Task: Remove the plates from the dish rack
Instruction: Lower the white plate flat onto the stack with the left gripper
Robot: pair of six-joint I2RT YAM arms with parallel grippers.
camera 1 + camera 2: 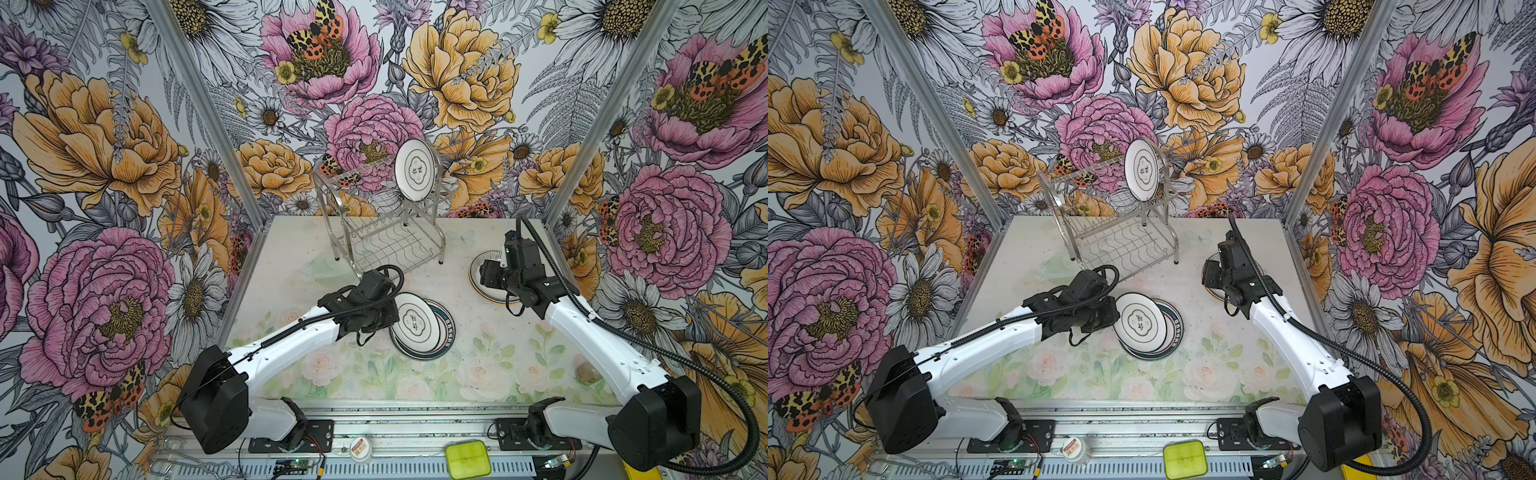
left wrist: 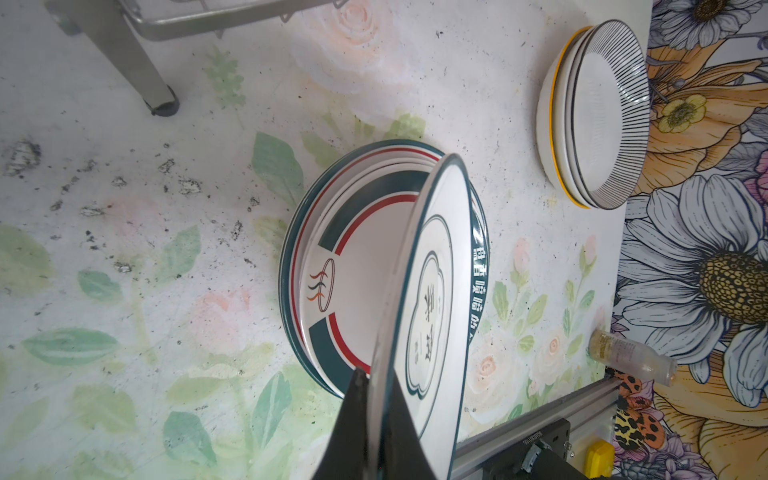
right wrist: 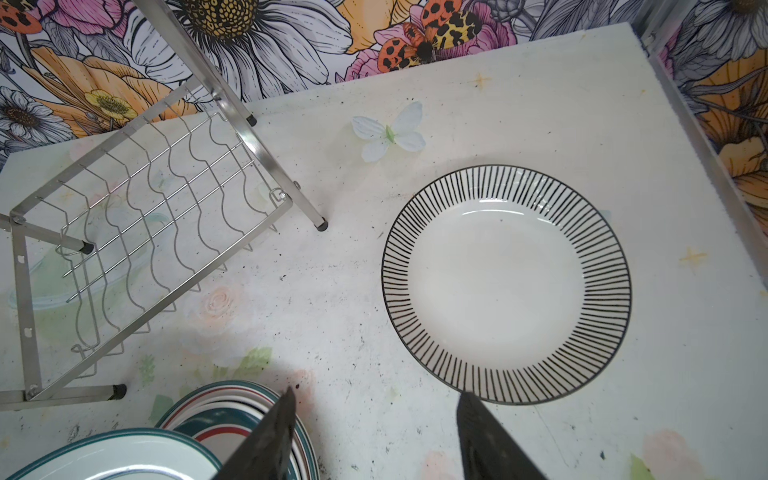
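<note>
Grip: my left tool [image 2: 378,380] clamps the rim of the round white teal-edged ceramic plate [image 2: 436,249]; right tool [image 3: 377,392] released. Rigid, brittle, probably slippery; I pinch rims.

Bright even light; soft shadows; edges bowed; wrist-view foreground seemingly blurred.

Overhead stereo pair, downward wrist close-ups

In both top views the right arm [image 1: 523,278] covers part of the striped plates [image 1: 486,256] by the right edge of the bench [image 1: 457,365]. The left wrist view cuts off most of the dish rack [image 2: 124,54]. There the cloud-emblem plate [image 2: 432,291] in the left hand [image 2: 377,384] hides part of the teal-banded stack [image 2: 332,232].
</note>
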